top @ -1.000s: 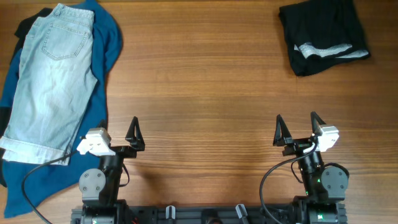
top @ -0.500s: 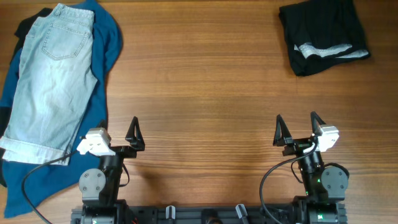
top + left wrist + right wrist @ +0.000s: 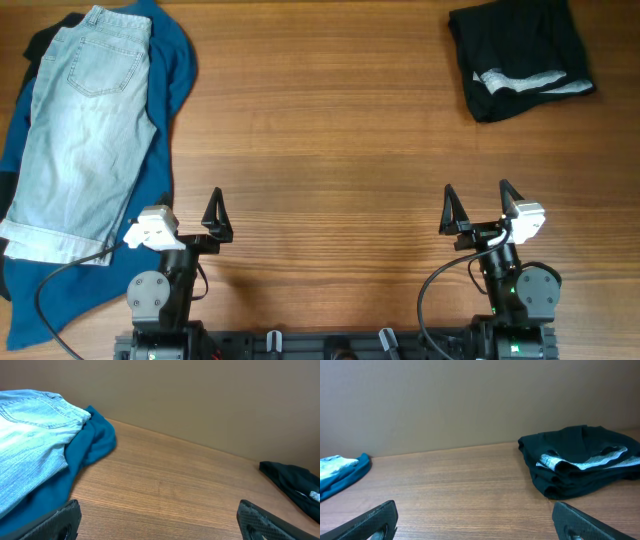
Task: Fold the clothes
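Nothing had changed for you in that last second. Both arms sat parked at the near edge of the surface [image 3: 330, 130], just where they had been, and no cloth had shifted. Your left gripper [image 3: 190, 215] had its fingers [image 3: 59, 521] spread wide with nothing between them. The right gripper [image 3: 479, 205] was the same, fingers [image 3: 375, 519] wide apart and empty, and both wrist views showed only bare wood between them.

The denim shorts [image 3: 85, 130] lay at the far left, back pocket up and turned-up cuff toward you. They looked laid one leg over the other, long and narrow. They rested on top of the blue shirt [image 3: 180, 70], which spread out beneath them on every side, and a scrap of dark cloth [image 3: 45, 38] peeked out at the top corner of that pile. Across the surface, well apart at the far right, the black garment [image 3: 520, 45] sat in a compact bundle with a pale band showing, and it looked already folded.

That stillness read as a pause between garments, not progress. By my judgement the left pile was still your work. The shorts' cuff lay just beside your left gripper, so that arm had the short reach, and you'd want to pinch denim alone and leave the shirt underneath.
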